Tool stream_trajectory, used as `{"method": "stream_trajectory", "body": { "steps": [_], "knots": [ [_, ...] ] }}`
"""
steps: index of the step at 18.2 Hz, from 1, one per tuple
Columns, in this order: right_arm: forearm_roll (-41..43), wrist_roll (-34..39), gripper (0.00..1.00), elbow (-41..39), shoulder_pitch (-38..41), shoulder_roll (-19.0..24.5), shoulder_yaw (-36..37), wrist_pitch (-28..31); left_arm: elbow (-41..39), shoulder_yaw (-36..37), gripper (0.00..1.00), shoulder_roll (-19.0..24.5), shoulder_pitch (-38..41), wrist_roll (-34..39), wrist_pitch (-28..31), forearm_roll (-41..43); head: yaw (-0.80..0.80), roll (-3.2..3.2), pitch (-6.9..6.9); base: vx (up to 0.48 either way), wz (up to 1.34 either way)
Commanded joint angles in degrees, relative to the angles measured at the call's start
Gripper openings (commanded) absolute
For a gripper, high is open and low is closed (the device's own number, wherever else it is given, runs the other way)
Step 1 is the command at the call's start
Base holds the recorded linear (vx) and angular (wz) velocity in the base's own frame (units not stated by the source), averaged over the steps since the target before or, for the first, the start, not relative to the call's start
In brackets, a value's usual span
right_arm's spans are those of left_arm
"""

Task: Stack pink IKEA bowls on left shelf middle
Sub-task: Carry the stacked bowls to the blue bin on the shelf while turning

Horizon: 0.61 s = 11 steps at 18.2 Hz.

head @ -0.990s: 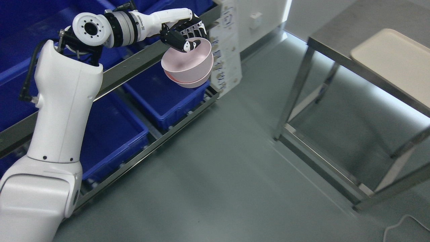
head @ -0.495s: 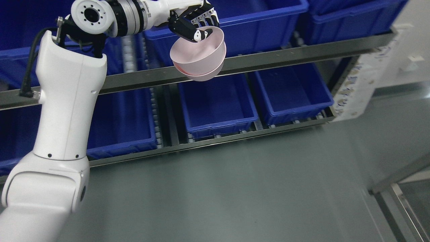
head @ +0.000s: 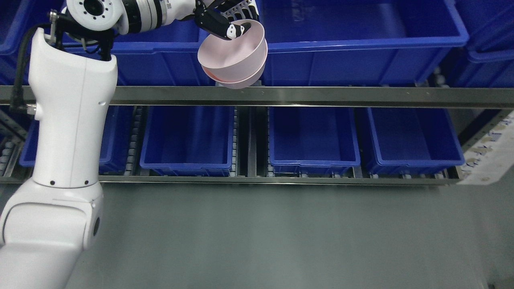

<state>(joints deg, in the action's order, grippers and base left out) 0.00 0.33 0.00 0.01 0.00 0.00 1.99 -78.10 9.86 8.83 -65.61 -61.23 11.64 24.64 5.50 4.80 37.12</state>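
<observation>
My left hand (head: 231, 18) is shut on the rim of stacked pink bowls (head: 235, 54), thumb inside and fingers outside. The bowls are nested, tilted, and held in the air in front of the shelf's upper steel rail (head: 281, 96), at the top centre of the head view. Behind them stands a large blue bin (head: 361, 44) on the upper level. My left arm rises along the picture's left side. The right arm is out of view.
The lower shelf level holds a row of blue bins (head: 188, 140), (head: 313, 136), (head: 413, 136) on roller tracks. More blue bins sit on the upper level at left (head: 160, 60) and right (head: 490, 40). Grey floor (head: 281, 237) fills the foreground.
The camera has swung left: the steel table is gone from view and the shelf now faces me squarely. The hand still holds the bowls at the same place in the picture.
</observation>
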Motion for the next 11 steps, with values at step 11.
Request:
{"method": "stream_trajectory", "body": {
  "steps": [11],
  "knots": [
    [0.0,0.0,1.0,-1.9,1.7,-1.0,0.6,0.0,6.3,-2.6,0.02,2.3,-3.2,2.5,-4.3,2.2,0.0,0.0,0.0,0.165,0.4]
  ]
}}
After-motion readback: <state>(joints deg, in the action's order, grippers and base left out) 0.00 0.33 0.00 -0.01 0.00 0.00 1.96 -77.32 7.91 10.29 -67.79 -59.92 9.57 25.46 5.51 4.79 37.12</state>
